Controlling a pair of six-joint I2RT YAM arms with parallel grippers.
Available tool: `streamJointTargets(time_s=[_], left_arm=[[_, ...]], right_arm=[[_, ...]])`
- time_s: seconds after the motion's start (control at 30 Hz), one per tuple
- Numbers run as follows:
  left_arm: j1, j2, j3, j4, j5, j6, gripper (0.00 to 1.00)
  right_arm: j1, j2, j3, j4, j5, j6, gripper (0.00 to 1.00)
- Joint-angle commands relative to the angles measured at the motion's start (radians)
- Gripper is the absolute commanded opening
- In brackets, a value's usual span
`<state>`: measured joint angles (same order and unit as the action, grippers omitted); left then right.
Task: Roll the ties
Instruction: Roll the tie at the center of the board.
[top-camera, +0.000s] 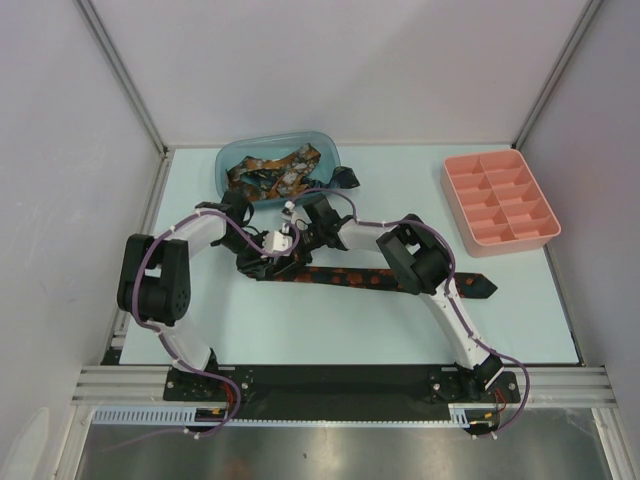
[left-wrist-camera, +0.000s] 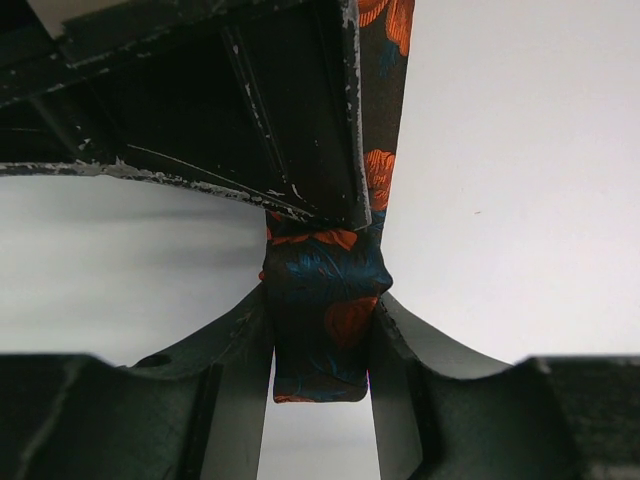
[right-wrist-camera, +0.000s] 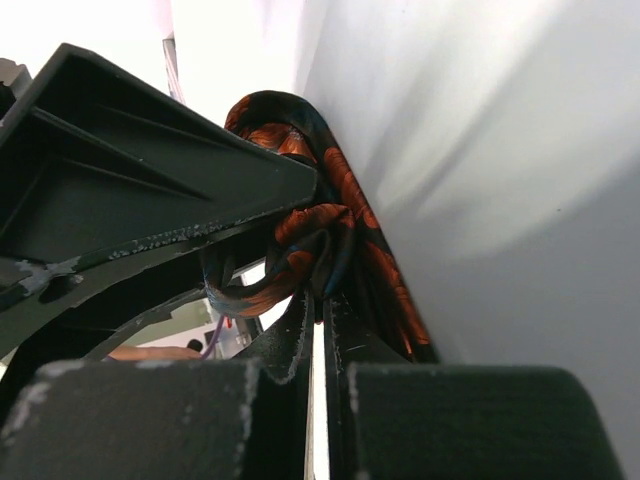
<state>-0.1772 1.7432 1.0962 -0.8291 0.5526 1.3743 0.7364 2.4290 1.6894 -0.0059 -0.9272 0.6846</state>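
The tie (top-camera: 370, 279) looks light, soft and limp, with a smooth weave that will likely slip. A roll would probably spring loose unless it is pinched right across its started end and held taut, while the free length needs no support beyond the desk (top-camera: 300, 330). It is a long narrow dark strip blotched with orange-red, with some blue showing close up. It lies flat on the desk, running from the middle out to its pointed end at the right, and its left end is bunched into a small wad between the two arms. The left fingers (left-wrist-camera: 240, 350) are clamped on that wad from both sides. The right fingers (right-wrist-camera: 285, 350) are nearly together, pinching a loop of the same end. More ties (top-camera: 270, 172) sit in the bin (top-camera: 222, 160) behind.
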Motion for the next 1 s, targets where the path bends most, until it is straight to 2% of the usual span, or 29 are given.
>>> streamJointTargets(time_s=[0.0,0.5,0.67,0.97], left_arm=[[-0.008,-0.011,0.001,-0.015,0.027,0.042,0.45],[-0.013,0.018,0.03,-0.042,0.044,0.052,0.45],[-0.021,0.048,0.028,-0.044,-0.02,0.066,0.4],[-0.021,0.073,0.019,-0.056,-0.08,0.109,0.36]], right_arm=[[0.0,-0.074,0.023,0.015,-0.038,0.046,0.0],[0.004,-0.025,-0.011,0.037,0.001,0.05,0.0],[-0.009,-0.053,-0.019,0.012,-0.019,0.017,0.18],[-0.061,-0.151,-0.062,-0.112,-0.055,-0.066,0.37]])
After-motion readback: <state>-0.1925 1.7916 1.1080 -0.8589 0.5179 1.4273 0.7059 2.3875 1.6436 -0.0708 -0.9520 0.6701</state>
